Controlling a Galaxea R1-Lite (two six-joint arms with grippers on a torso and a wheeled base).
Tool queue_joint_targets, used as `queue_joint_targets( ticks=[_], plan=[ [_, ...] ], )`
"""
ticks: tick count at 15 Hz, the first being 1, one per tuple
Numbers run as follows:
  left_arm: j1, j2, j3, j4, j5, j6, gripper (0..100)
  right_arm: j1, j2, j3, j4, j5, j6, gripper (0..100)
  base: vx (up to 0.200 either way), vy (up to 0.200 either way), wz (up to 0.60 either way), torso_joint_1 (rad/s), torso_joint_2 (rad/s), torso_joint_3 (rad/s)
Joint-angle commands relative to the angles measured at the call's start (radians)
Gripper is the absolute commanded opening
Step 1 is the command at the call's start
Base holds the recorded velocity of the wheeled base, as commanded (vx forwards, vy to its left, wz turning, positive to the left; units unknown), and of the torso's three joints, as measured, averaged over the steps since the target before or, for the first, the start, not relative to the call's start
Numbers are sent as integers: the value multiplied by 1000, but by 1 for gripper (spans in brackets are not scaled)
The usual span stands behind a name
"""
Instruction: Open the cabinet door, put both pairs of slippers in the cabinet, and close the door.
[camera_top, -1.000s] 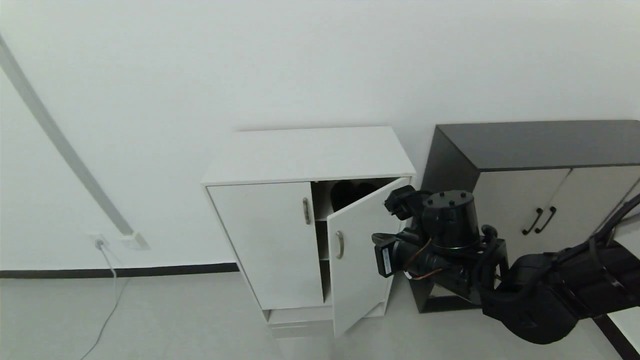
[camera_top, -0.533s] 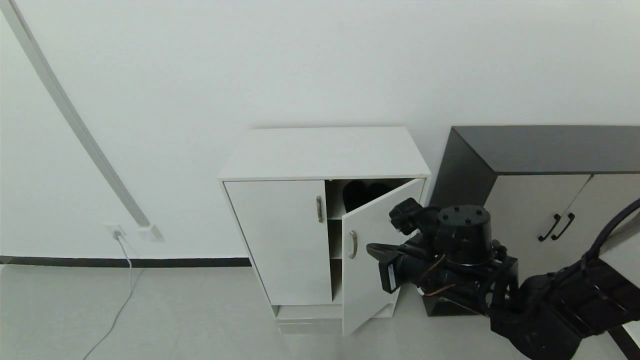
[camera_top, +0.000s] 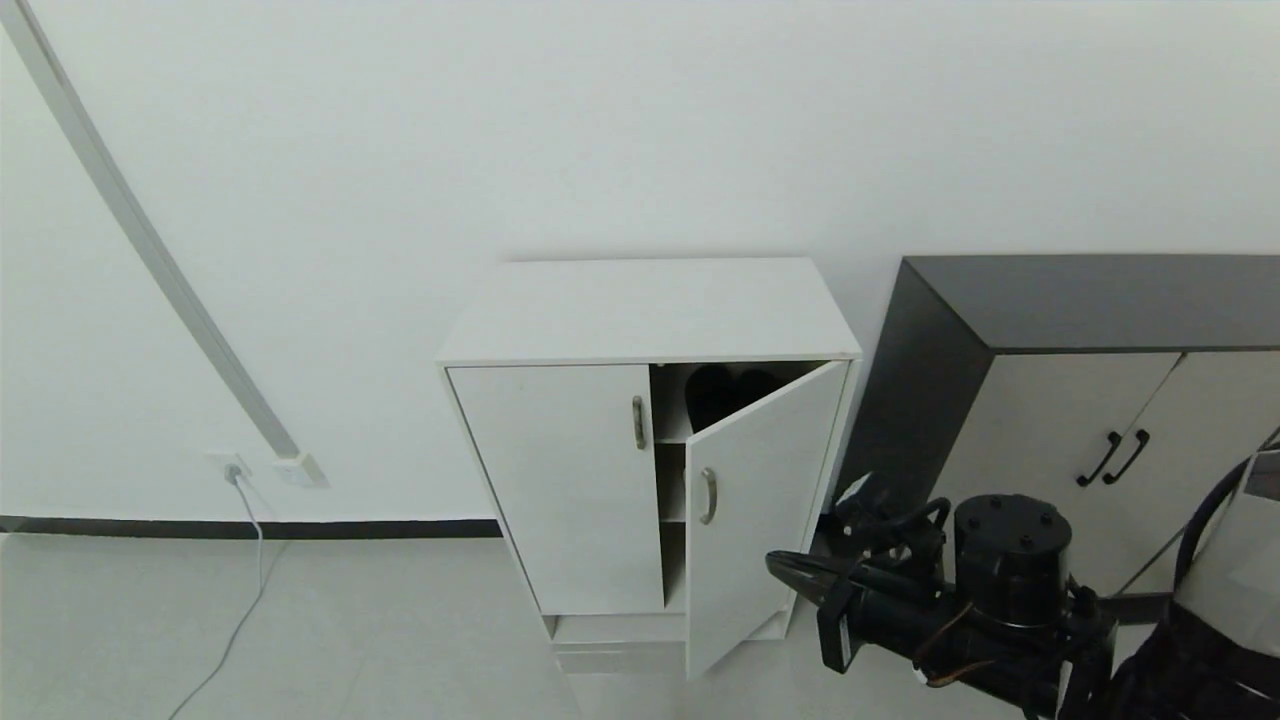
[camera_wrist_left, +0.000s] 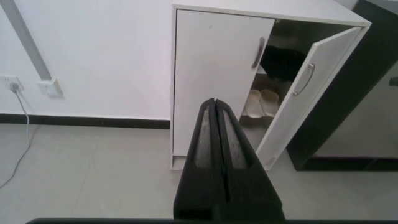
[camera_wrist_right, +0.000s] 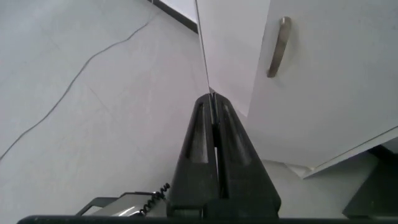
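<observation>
We see a plain white cabinet (camera_top: 650, 310) w/ silver handles (camera_top: 708, 495); inside, black slippers (camera_top: 725, 392) & cream slippers (camera_wrist_left: 261, 102). Sideboard (camera_top: 1100, 300) is dark grey w/ pale doors, black pulls (camera_top: 1115, 458). Floor (camera_top: 300, 640) lt grey, skirting (camera_top: 250, 527) black; left gripper (camera_wrist_left: 214, 109) & right gripper (camera_wrist_right: 212, 102) both black

Plain indoor room, home-like. White cabinet (camera_top: 640, 310) and dark sideboard (camera_top: 1090, 300) against bare wall (camera_top: 600, 120). Socket (camera_top: 232, 467) low down, grey floor (camera_top: 300, 620).

cabinet (camera_top: 640, 310) of smooth matt white laminate, handle (camera_top: 708, 496) of brushed metal, floor (camera_top: 350, 630) of smooth tile.
</observation>
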Motion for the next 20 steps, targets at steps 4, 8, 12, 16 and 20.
queue_joint_targets(
  ticks=[4, 8, 12, 16, 20],
  plan=[
    [0, 1, 1, 0, 1, 0, 0, -1, 58, 66, -49, -1, 0, 0, 150, 0, 0, 2, -3, 4],
    [0, 1, 1, 0, 1, -2, 0, 1, 63, 75, -61, -1, 0, 0, 0, 0, 0, 0, 0, 0],
    [0, 1, 1, 0, 1, -2, 0, -1, 106, 8, -72, -2, 0, 0, 0, 0, 0, 0, 0, 0],
    [0, 1, 1, 0, 1, -2, 0, -16, 166, -123, 22, -33, 1, 0, 0, 0, 0, 0, 0, 0],
    [0, 1, 1, 0, 1, -2, 0, -56, 216, -294, 134, -50, 7, 0, 0, 0, 0, 0, 0, 0]
  ],
)
